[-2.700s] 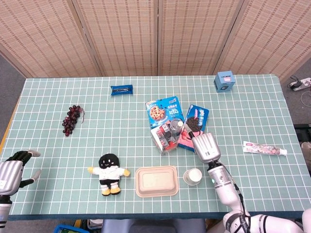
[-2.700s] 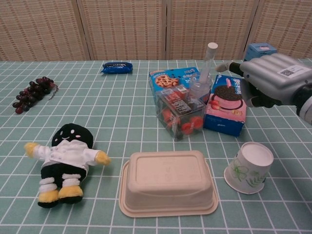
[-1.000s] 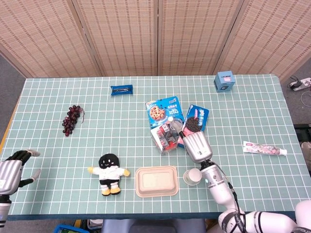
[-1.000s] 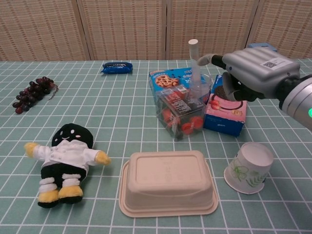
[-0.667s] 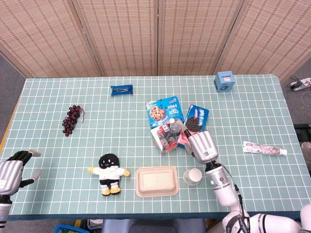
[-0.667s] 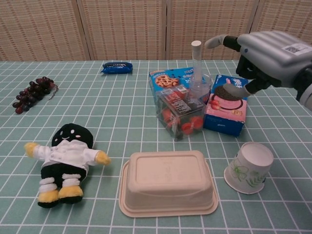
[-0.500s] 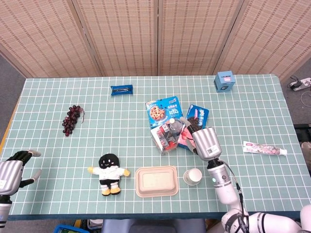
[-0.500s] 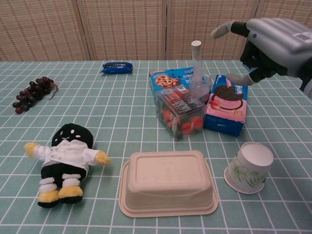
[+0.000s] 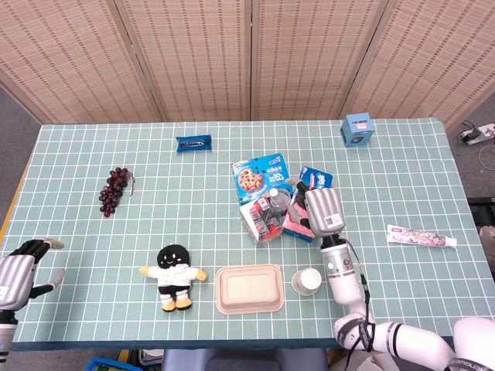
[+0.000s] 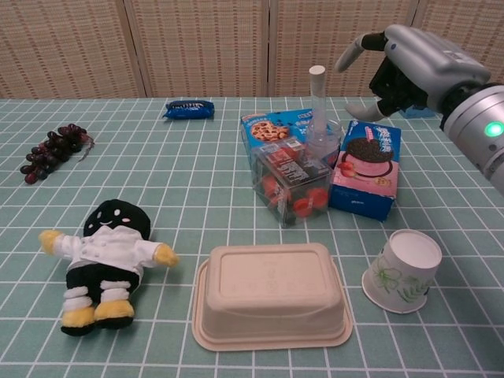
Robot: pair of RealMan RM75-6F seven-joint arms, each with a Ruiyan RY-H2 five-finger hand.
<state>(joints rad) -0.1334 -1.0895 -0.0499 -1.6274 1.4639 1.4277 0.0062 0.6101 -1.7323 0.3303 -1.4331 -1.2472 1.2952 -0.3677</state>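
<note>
standing upright, bottle (image 10: 318, 110) beside raised, spread right hand (image 10: 405, 67).

Quick count, one of each: bunch of dark grapes (image 9: 114, 190), black plush doll (image 9: 173, 275), beige lidded food tray (image 9: 248, 288), upturned paper cup (image 9: 308, 280), clear spray bottle (image 10: 318, 118), white toothpaste tube (image 9: 421, 236), small blue box (image 9: 358, 127). Two blue cookie packs (image 9: 259, 176) (image 9: 192, 143).

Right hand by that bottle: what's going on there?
The right hand hovers open above the pink cookie box, fingers spread, holding nothing. The clear bottle stands upright just beside it, untouched, next to the clear snack container. The left hand hovers open at the table's near-left edge.
</note>
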